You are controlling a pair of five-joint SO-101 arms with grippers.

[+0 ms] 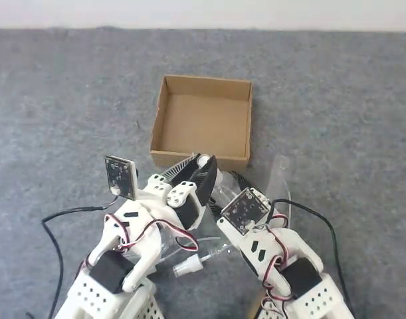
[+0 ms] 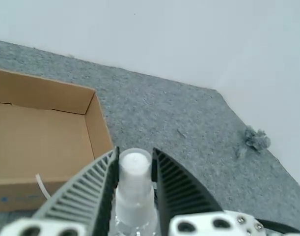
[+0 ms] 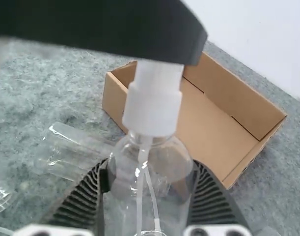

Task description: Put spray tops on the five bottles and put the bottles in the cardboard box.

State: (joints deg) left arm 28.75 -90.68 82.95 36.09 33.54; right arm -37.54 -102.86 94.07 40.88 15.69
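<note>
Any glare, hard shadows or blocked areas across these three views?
High view: soft, even light, faint shade inside the cardboard box. Right wrist view: glints on the clear bottle; a dark finger hides part. Left wrist view: flat light, no glare.

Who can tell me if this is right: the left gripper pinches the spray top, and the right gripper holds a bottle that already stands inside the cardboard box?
One point is wrong. The bottle is not inside the cardboard box. The right gripper holds it outside, short of the box's near wall, as the right wrist view shows. The left gripper does pinch the spray top.
</note>
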